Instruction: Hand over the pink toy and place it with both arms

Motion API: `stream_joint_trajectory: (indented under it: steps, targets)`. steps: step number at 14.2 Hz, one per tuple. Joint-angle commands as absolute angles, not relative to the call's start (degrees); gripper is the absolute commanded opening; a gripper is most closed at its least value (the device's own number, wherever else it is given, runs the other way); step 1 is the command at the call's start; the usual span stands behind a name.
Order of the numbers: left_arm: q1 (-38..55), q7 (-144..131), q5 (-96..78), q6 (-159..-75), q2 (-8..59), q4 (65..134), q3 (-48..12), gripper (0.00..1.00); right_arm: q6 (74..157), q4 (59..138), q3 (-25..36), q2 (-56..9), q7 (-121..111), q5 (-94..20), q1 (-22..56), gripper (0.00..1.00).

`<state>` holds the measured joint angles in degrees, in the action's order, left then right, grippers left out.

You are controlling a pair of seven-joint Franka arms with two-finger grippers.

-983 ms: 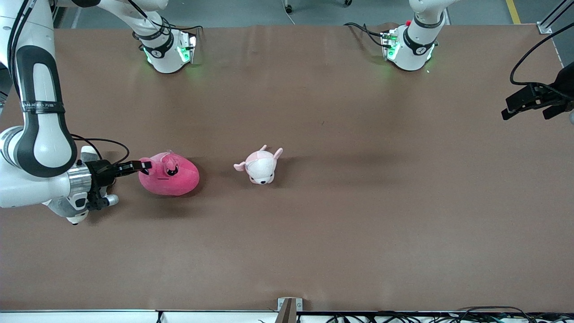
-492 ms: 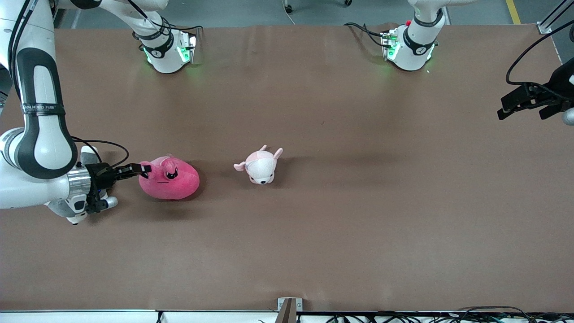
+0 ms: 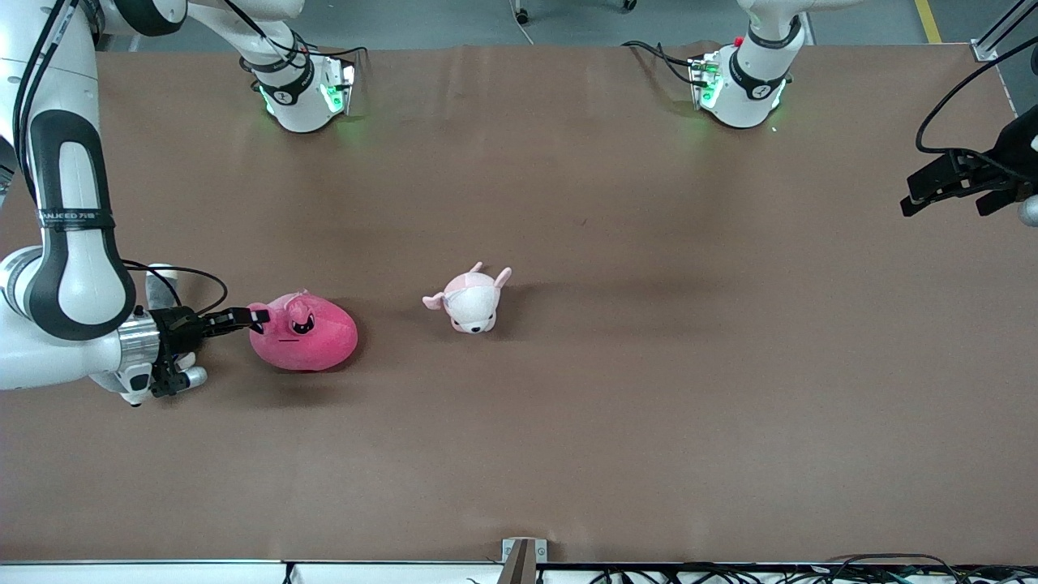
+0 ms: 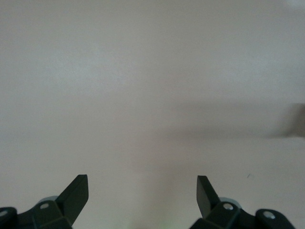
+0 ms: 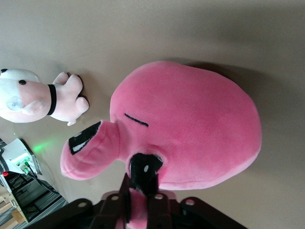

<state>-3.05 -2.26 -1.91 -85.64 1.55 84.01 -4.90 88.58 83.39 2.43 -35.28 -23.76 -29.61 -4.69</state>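
The pink toy (image 3: 312,341) (image 5: 190,119), a round hot-pink plush with black angry eyes, lies on the brown table (image 3: 568,422) toward the right arm's end. My right gripper (image 3: 253,316) (image 5: 138,193) is low beside it and shut on a fold of its pink fabric near an eye. My left gripper (image 3: 945,188) (image 4: 143,183) hangs open over the table's edge at the left arm's end, with nothing between its fingers. The left wrist view holds only bare table.
A smaller pale pink-and-white animal plush (image 3: 470,300) (image 5: 28,95) lies near the table's middle, beside the pink toy toward the left arm's end. Both arm bases (image 3: 296,89) (image 3: 742,81) stand along the edge farthest from the front camera.
The right gripper and the pink toy have shifted slightly toward the front camera and lower. The left gripper barely moved.
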Motion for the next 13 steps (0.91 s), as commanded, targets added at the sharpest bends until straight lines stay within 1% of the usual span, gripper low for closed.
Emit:
stream_joint_trajectory:
  steps: [1,2,4,6,9,11,13]
  targets:
    - [-2.9,-2.3,-1.9,-85.6,0.8,83.9,-4.8,1.0,86.8,78.0,1.7,-34.9,-16.5,-30.8,-5.3,1.0]
    - [-3.0,-2.4,-1.9,-85.6,0.8,83.9,-4.8,1.0,84.8,75.4,1.6,-34.5,-13.4,-30.5,-5.2,1.0]
    - [-3.0,-2.4,-1.9,-85.6,0.8,83.9,-4.7,1.0,79.0,74.1,2.1,-30.2,-10.0,-29.9,-4.8,1.0]
    - [-3.0,-2.3,-1.9,-85.8,0.8,83.9,-4.7,1.0,78.2,74.1,2.0,-25.3,-6.4,-26.4,-5.3,1.0]
    - [-3.0,-2.4,-2.0,-86.0,0.9,83.6,-4.8,1.0,78.3,74.1,1.5,-18.6,-3.6,-14.5,-4.2,1.0]
    - [-3.0,-2.5,-2.0,-86.7,0.9,83.6,-4.8,1.0,78.6,74.0,1.5,-16.4,-0.1,-9.6,-3.1,1.0]
    - [-3.0,-2.5,-2.0,-87.1,0.9,83.6,-4.8,1.0,78.7,73.7,1.5,-15.5,-0.9,-4.2,-2.6,1.0]
